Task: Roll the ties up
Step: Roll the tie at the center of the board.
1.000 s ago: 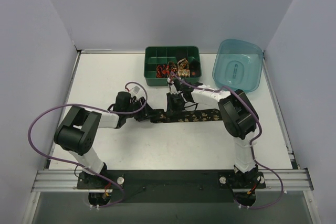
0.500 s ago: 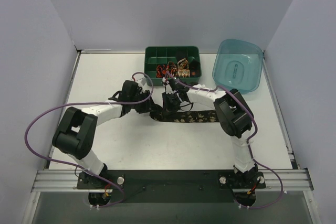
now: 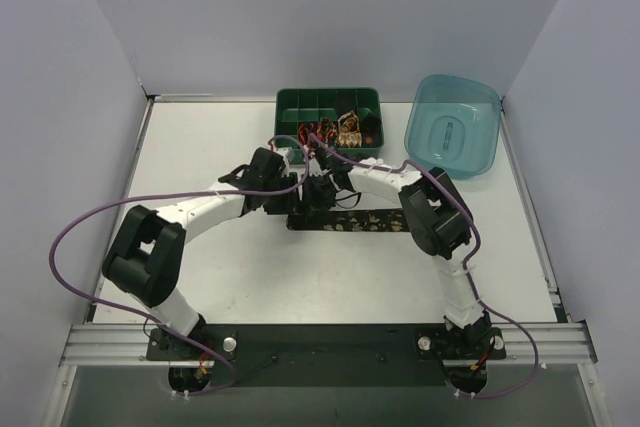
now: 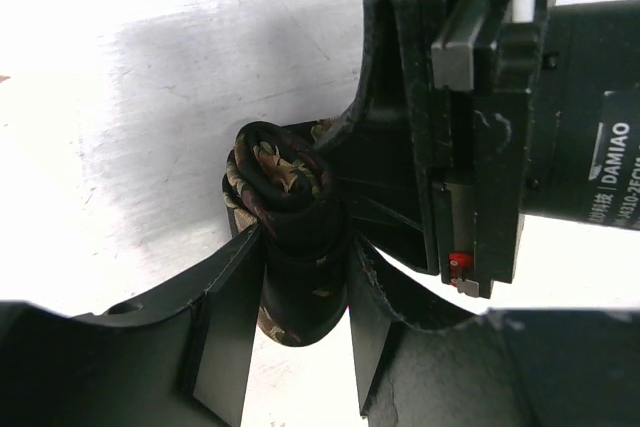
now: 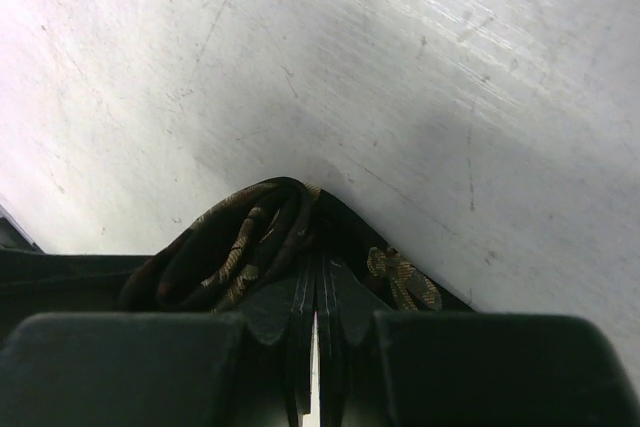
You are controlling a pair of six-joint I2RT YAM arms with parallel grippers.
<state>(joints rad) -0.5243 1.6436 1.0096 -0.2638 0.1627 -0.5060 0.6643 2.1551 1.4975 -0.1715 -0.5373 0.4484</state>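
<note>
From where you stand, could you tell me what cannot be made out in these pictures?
- Top view: the tie's rolled end is hidden beneath the left gripper and right gripper.
- Right wrist view: whether the shut right gripper pinches fabric; folds cover its tips.
- Top view: the coils in the green tray are too small to count.

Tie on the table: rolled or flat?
Partly rolled: the tie is coiled at one end, between the left gripper's fingers; the rest lies flat across the table.
</note>
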